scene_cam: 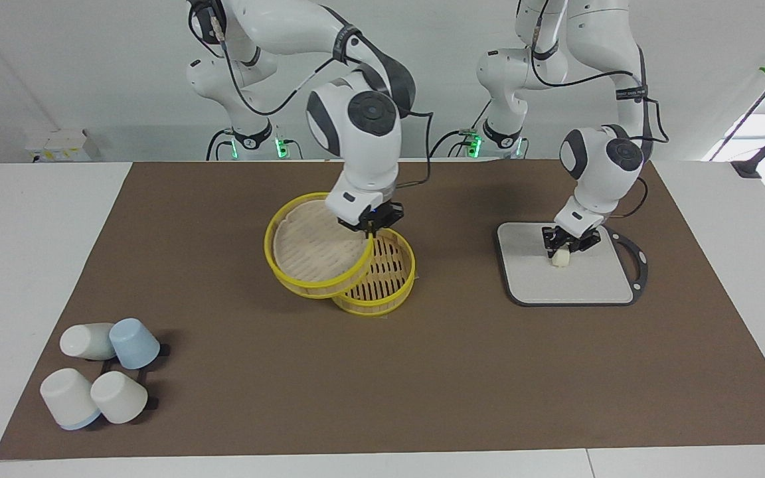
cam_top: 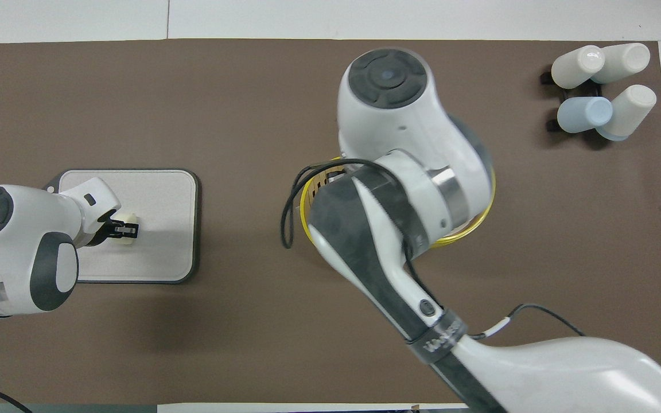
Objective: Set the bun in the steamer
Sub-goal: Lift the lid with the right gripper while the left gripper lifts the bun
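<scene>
Two robot arms are busy over the brown mat (scene_cam: 422,372). The left gripper (scene_cam: 563,252) is down on the grey square board (scene_cam: 588,279), and its fingers are squeezed around the small cream-white dough bun (scene_cam: 560,258), which sits on that board. The right gripper (scene_cam: 372,229) pinches the rim of the round yellow-rimmed woven lid (scene_cam: 313,245) and holds it tilted, partly over the round yellow steamer basket with a slatted tan bottom (scene_cam: 386,279). Four white and blue cups (scene_cam: 100,378) lie at the right arm's end of the table.
</scene>
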